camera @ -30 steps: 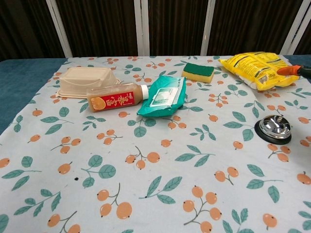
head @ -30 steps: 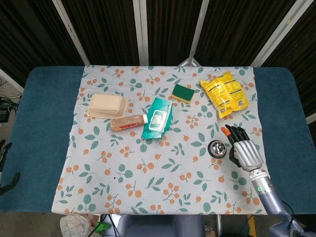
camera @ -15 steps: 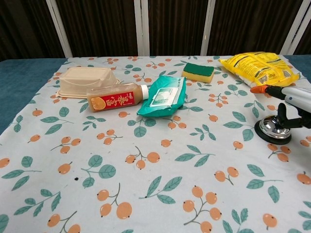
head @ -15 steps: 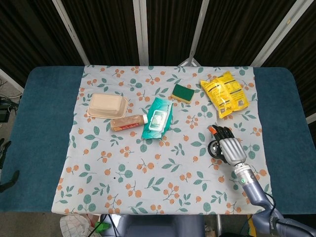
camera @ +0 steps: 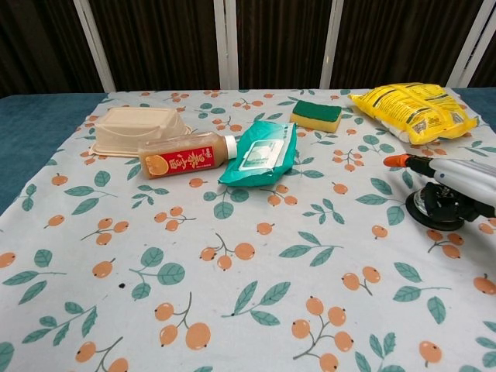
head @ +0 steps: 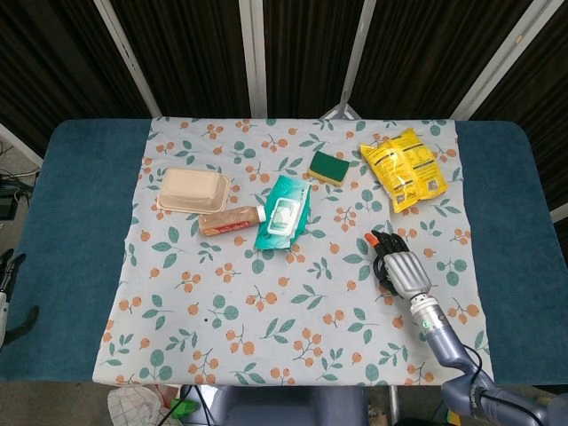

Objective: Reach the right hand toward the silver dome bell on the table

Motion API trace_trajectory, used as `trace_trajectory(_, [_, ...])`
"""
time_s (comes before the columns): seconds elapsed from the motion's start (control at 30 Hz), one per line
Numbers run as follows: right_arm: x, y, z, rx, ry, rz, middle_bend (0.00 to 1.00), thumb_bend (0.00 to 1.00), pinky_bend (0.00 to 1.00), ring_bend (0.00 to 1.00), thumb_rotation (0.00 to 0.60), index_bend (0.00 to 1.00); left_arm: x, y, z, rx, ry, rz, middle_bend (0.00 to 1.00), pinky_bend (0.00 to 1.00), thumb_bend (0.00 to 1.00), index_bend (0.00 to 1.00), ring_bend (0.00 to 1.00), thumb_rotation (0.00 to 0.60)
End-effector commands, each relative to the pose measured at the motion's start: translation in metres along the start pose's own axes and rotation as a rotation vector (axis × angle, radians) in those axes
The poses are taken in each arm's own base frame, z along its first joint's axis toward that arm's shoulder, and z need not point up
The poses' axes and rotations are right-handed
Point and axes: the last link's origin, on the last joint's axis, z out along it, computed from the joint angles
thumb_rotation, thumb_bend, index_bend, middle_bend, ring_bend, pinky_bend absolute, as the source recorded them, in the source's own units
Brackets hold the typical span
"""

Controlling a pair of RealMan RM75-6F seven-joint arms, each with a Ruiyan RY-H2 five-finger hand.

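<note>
The silver dome bell (camera: 431,211) on its black base stands on the right side of the flowered cloth (head: 266,311). My right hand (head: 401,269) hovers flat right over it, fingers stretched out and close together, holding nothing. In the head view the hand hides nearly all of the bell. The chest view shows the same right hand (camera: 453,180) just above the dome, its orange fingertip pointing left; whether it touches the dome cannot be told. Dark fingertips of my left hand (head: 7,266) peek in at the far left edge, off the table, too little to read.
A yellow snack bag (head: 404,169) lies behind the bell and a green sponge (head: 327,168) behind and to its left. A teal wipes pack (head: 284,210), an orange drink bottle (head: 231,221) and a beige lidded box (head: 193,190) sit mid-left.
My right hand has moved left from beside the bell to directly over it, covering it in the head view. Nothing on the cloth has shifted.
</note>
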Motion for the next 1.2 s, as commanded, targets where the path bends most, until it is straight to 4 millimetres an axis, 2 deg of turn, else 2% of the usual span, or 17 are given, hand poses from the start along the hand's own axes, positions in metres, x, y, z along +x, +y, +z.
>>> trace_trajectory(0.03, [-0.007,-0.003,0.003,0.005,-0.018,-0.006,0.0,1.0,0.0,0.0,0.6,0.0,0.0,0.0,0.0,0.0,-0.001,0.001,0.0,0.07,0.47,0.04,0.0,0.6])
trace_trajectory(0.47, [-0.027,-0.007,0.014,0.015,-0.061,-0.019,0.0,1.0,0.0,0.0,0.6,0.0,0.0,-0.002,0.001,0.011,-0.001,0.002,0.0,0.07,0.47,0.04,0.0,0.6])
trace_trajectory(0.57, [-0.012,-0.008,0.016,0.031,0.002,-0.021,0.0,1.0,0.0,0.0,0.6,0.0,0.001,-0.002,0.001,0.012,-0.002,0.001,0.0,0.07,0.47,0.04,0.0,0.6])
trace_trajectory(0.7, [0.023,-0.01,0.013,0.059,0.123,-0.061,0.0,1.0,0.0,0.0,0.6,0.0,0.001,-0.002,0.0,0.012,-0.003,0.0,0.0,0.07,0.47,0.04,0.0,0.6])
trace_trajectory(0.87, [0.061,-0.02,-0.012,0.09,0.219,-0.079,0.0,1.0,0.0,0.0,0.6,0.0,0.001,-0.001,-0.001,0.01,-0.001,-0.002,0.0,0.07,0.47,0.04,0.0,0.6])
trace_trajectory(1.07, [0.078,-0.027,-0.053,0.069,0.2,-0.12,0.0,1.0,0.0,0.0,0.6,0.0,0.001,0.001,-0.004,-0.002,-0.006,-0.002,0.0,0.07,0.47,0.04,0.0,0.6])
trace_trajectory(1.2, [0.083,-0.022,-0.083,0.024,0.18,-0.142,0.0,1.0,0.0,0.0,0.6,0.0,0.003,0.0,-0.005,-0.002,0.002,-0.007,0.0,0.07,0.47,0.04,0.0,0.6])
